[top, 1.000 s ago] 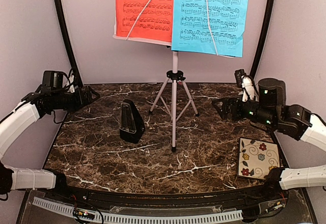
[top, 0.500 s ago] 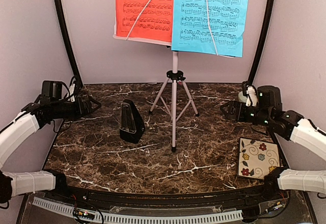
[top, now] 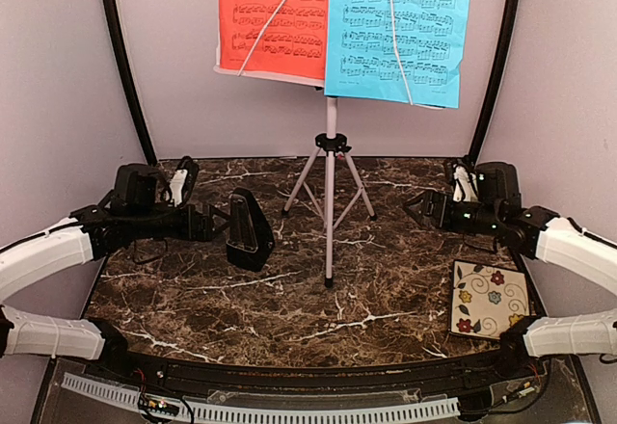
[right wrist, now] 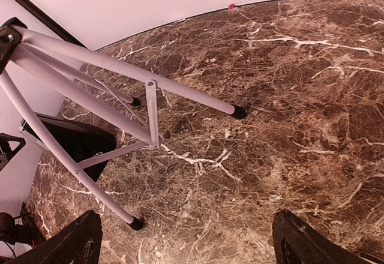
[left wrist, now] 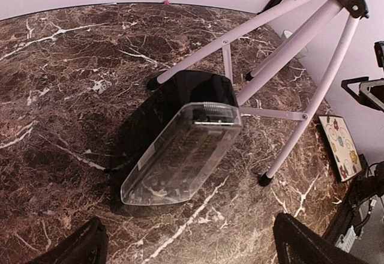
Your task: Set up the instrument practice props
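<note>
The white tripod music stand (top: 330, 188) stands at mid-table, its desk carrying a red page (top: 273, 14) and a cyan-blue page (top: 400, 24). Left of the stand sits the black pyramid metronome (top: 248, 231) with its clear cover. My left gripper (top: 207, 224) is open, level with the metronome and just left of it, not touching. In the left wrist view the metronome (left wrist: 186, 144) lies ahead of the gripper (left wrist: 192, 252). My right gripper (top: 416, 208) is open right of the tripod, holding nothing. The right wrist view shows the tripod legs (right wrist: 120, 75) ahead of the gripper (right wrist: 186, 249).
A floral square tile (top: 490, 299) lies at the front right, near the table edge. Black curved frame posts (top: 123, 58) rise at both back corners. The stand's three legs (left wrist: 288, 42) spread just right of the metronome.
My left arm has swung in from the left edge toward the metronome. My right gripper has come down near the right back corner. Both stayed open.
</note>
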`<state>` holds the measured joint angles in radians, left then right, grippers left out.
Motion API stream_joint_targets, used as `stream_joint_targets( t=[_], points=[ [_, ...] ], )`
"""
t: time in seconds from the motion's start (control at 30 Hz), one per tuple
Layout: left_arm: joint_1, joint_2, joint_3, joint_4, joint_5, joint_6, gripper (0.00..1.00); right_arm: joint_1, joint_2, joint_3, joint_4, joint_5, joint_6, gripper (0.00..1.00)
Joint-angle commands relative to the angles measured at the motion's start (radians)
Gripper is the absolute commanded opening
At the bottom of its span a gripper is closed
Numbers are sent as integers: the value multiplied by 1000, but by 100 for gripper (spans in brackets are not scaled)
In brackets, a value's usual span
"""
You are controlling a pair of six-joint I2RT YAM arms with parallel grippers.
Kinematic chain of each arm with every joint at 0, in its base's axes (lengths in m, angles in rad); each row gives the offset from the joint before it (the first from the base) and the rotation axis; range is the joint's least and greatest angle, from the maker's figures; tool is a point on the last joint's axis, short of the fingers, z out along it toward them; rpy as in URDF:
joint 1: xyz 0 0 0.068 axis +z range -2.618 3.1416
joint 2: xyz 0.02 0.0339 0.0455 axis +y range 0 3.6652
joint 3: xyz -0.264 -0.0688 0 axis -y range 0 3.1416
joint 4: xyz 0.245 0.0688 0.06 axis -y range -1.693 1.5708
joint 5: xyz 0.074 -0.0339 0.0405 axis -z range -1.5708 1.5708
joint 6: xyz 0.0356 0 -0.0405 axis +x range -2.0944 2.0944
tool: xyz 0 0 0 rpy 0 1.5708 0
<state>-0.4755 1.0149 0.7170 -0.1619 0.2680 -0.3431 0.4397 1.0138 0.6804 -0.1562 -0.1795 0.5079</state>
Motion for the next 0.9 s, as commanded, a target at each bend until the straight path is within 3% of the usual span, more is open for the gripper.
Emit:
stream_joint_targets(
  t=[0.0,0.23,0.63,0.87],
  points=[
    [-35,59,14,86,-143,52,99,40,23,1,96,-18,23,100],
    [-78,150,48,179,-144,153,99,80,74,23,131,-2,18,100],
    [-116,328,102,288,-195,150,98,156,122,24,186,32,31,100],
    [-125,374,99,307,-243,121,83,217,160,13,230,53,43,100]
  ],
)
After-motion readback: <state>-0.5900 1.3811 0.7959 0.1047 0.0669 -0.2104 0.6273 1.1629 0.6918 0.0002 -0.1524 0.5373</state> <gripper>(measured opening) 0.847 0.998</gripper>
